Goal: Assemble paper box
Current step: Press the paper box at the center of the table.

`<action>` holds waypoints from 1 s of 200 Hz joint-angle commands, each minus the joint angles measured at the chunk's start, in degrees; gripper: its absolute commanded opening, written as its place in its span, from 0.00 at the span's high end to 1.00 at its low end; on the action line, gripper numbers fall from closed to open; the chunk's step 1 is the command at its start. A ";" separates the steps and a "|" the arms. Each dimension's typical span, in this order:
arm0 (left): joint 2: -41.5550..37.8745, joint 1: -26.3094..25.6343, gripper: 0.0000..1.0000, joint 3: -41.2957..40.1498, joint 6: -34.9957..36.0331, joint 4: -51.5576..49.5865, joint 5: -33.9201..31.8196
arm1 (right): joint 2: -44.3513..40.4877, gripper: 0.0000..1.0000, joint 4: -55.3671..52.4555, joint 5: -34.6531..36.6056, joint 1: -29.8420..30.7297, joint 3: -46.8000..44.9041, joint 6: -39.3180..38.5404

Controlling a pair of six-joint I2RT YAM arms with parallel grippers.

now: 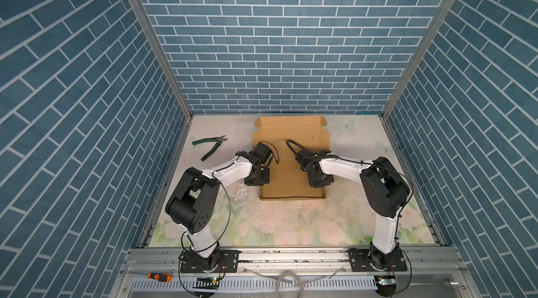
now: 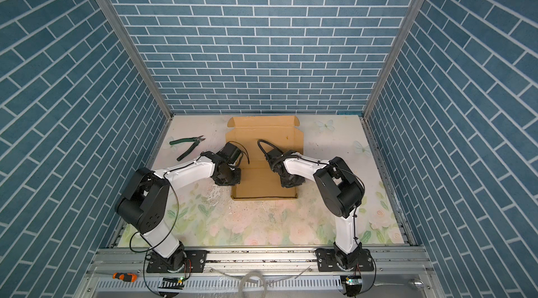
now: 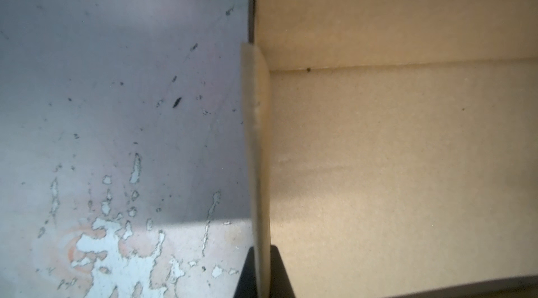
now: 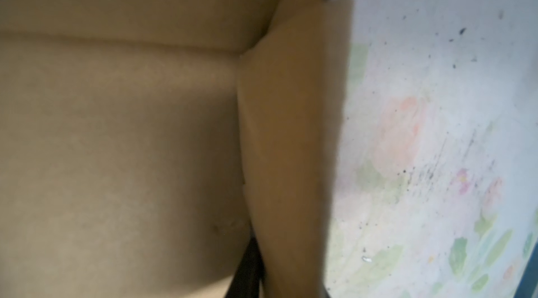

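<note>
Between the left claw (image 1: 257,179) and the right claw (image 1: 318,180), in both top views: the paper box (image 1: 291,139), plain brown cardboard, lying on the flowered table (image 1: 291,223). Near end folded up into a shallow tray; far end flat, lid flap spread toward the back wall. At the left claw: pressed together on the tray's upright side wall, one black finger (image 3: 246,273) outside the cardboard, its partner inside, wall edge nipped between. At the right claw: down at the opposite side wall, one dark finger (image 4: 247,264) on the inner side of the cardboard; wrist view blurred there, but the claw is opening, spread a little rather than pinching. Outward of the left claw, well apart from the box: green-handled pliers (image 1: 210,145) on the table.
</note>
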 commanded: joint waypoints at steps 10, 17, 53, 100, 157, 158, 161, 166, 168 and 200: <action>0.55 0.20 0.83 0.66 1.77 -5.51 -0.01 | -4.84 0.66 1.18 -6.25 -2.52 -0.54 -1.96; 0.36 0.20 0.79 0.79 1.77 -5.64 0.03 | -5.42 0.64 1.02 -6.68 -2.95 -0.38 -2.00; -1.28 0.63 0.65 1.31 2.72 -6.91 -0.34 | -8.25 0.57 0.95 -9.45 -4.93 -0.38 -2.17; -2.68 1.74 0.59 1.41 3.61 -6.23 0.32 | -8.64 0.51 1.67 -14.21 -5.07 0.77 -2.88; -3.50 2.67 0.59 1.94 4.73 -5.36 1.69 | -9.07 0.53 1.83 -13.70 -5.82 1.32 -2.83; -3.51 2.71 0.59 1.94 4.79 -5.32 1.78 | -9.07 0.53 1.83 -13.73 -5.79 1.32 -2.86; -3.61 2.97 0.59 2.02 4.90 -5.14 1.98 | -9.08 0.54 1.91 -13.73 -5.96 1.32 -2.88; -3.69 3.32 0.59 2.23 5.17 -4.92 2.16 | -8.99 0.55 2.00 -13.65 -6.23 1.52 -3.03; -3.69 3.47 0.59 2.34 5.30 -4.85 2.28 | -8.90 0.55 2.07 -13.57 -6.32 1.56 -3.09; -2.17 5.44 0.59 4.60 8.05 -3.29 2.23 | -6.40 0.54 3.22 -13.85 -7.57 2.51 -4.27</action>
